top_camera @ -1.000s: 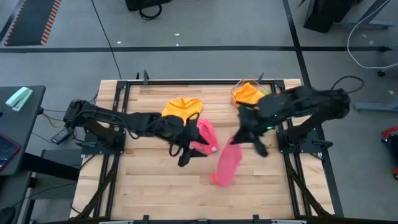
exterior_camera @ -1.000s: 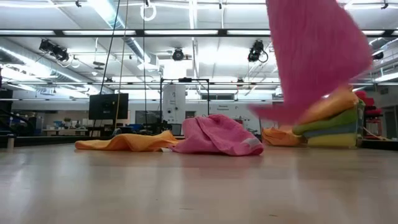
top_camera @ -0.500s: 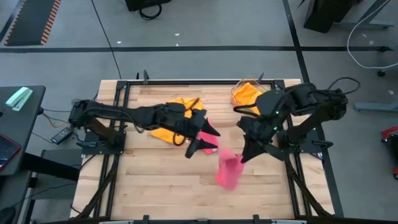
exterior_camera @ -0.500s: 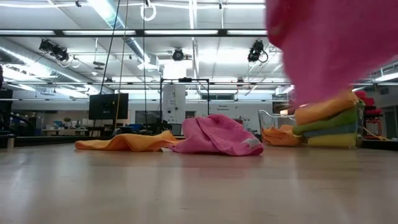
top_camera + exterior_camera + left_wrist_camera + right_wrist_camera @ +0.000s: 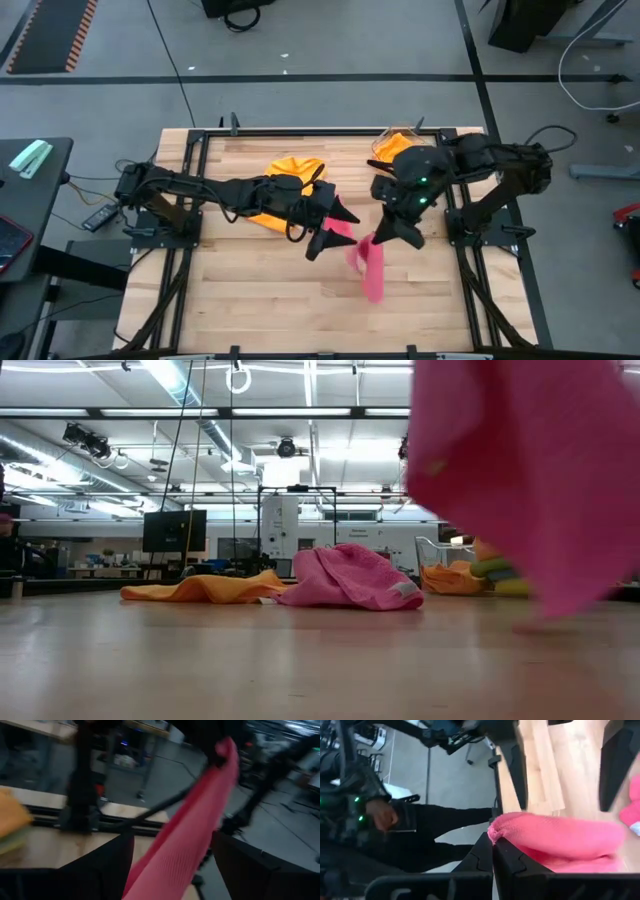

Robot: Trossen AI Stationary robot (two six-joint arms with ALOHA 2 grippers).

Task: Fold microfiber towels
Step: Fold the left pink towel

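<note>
A pink microfiber towel (image 5: pixel 372 268) hangs below my right gripper (image 5: pixel 386 238), which is shut on it above the table's middle right. It fills the right side of the low view as a pink towel (image 5: pixel 530 470). My left gripper (image 5: pixel 333 230) is open and level beside it. In the left wrist view its fingers (image 5: pixel 102 865) stand on either side of the hanging pink towel (image 5: pixel 190 830) without visibly touching it. A second pink towel (image 5: pixel 350 575) lies in a heap on the table. An orange towel (image 5: pixel 287 178) lies spread behind it. My right gripper pinches the pink towel's upper edge (image 5: pixel 496 826) between its two shut fingers, at a bunched corner. The fingers slant down from the table's right side. The towel hangs slack below them; whether its lower end (image 5: pixel 585 605) touches the table cannot be told.
A clear tray (image 5: pixel 385 140) holding orange towels (image 5: pixel 400 150) stands at the far right of the table. In the low view it shows as a stack of folded towels (image 5: pixel 485 568). Bare wood lies along the near edge (image 5: pixel 300 310).
My left gripper has gone toward the table's right edge, up to the hanging pink towel, and levelled out. My right gripper has rolled and shifted toward the table's left and near side. The pink towel swung with it and now hangs narrower.
</note>
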